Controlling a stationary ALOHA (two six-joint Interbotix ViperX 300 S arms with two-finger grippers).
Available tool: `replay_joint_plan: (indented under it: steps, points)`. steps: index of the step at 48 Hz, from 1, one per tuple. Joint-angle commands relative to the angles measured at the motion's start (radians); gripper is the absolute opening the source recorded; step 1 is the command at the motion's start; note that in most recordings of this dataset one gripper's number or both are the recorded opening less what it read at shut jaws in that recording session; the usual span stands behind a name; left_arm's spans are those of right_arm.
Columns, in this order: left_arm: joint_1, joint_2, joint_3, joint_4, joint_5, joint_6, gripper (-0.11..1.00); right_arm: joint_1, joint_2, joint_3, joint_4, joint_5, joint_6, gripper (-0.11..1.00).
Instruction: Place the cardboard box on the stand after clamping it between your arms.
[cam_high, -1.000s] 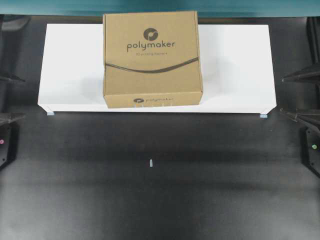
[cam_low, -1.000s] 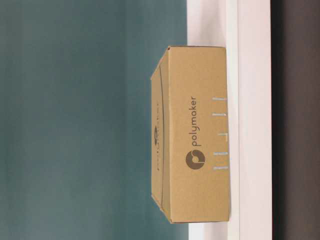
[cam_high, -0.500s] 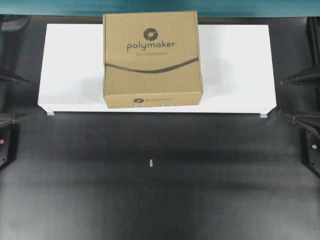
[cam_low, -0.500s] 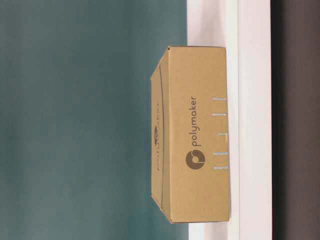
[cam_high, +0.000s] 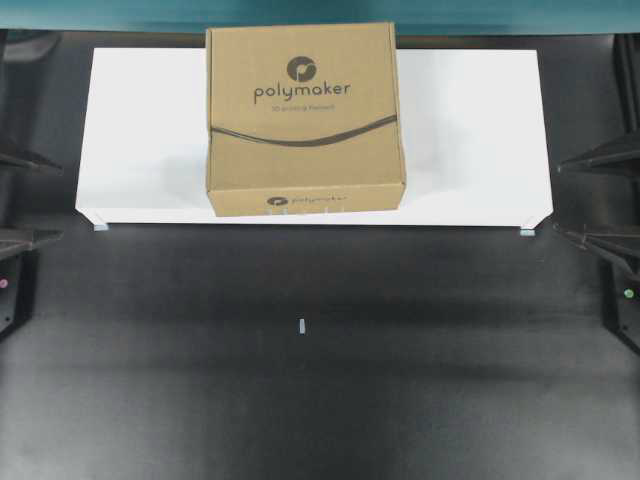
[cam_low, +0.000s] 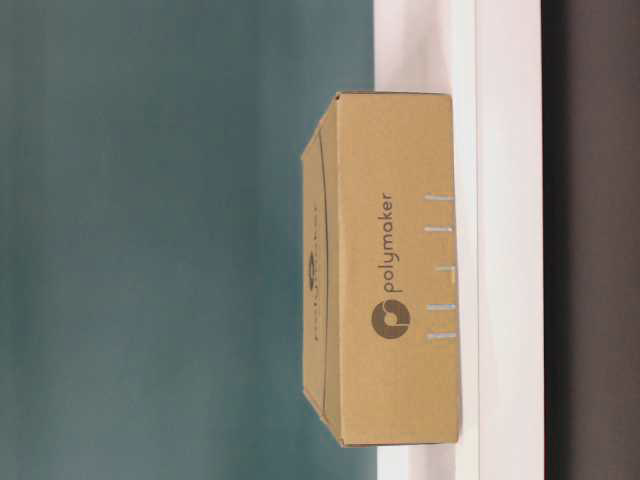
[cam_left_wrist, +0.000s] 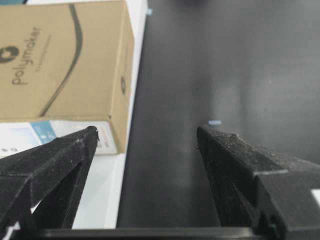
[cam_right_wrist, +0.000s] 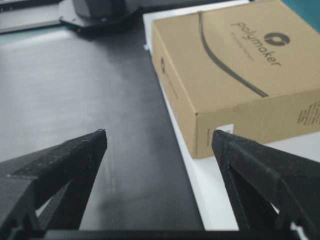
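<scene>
Down at the near edge, a bare dark tabletop and one tiny pale mark sitting alone in the middle of it. Nothing else in the foreground.

Out to the sides now: the left claw pokes in from the left edge, its two black fingers spread wide apart, nothing between them. Same story opposite, where the right claw shows at the right edge, fingers splayed, gripping nothing. Both sit well apart from the box, flanking the stand's ends. That looks like a stand-off posture, each claw on its own side and level with the platform, which would suit arms that squeeze a load from either flank.

The left wrist view confirms it: the box corner lies beyond the parted fingers, no contact. The right wrist view agrees, clear space between tips and cardboard.

Further back, the stand, wide and white, small light-blue marks at its front corners. And on it, the cardboard box, lying flat, logo up, its front face just behind the stand's front edge, left of the platform's centre. The table-level view shows its underside flush on the white surface.

By my reading, the placing is not done yet: box unclamped, arms just moving in.
</scene>
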Motion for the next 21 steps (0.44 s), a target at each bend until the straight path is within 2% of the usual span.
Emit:
replay_joint_plan:
  steps: [1, 21]
  points:
    - [-0.002, 0.008, -0.006, 0.002, -0.012, -0.002, 0.78, 0.000, 0.005, 0.002, 0.002, -0.009, 0.008, 0.82]
    - [-0.003, 0.005, -0.005, 0.002, -0.015, -0.006, 0.78, 0.000, -0.005, 0.003, 0.002, -0.009, 0.009, 0.82]
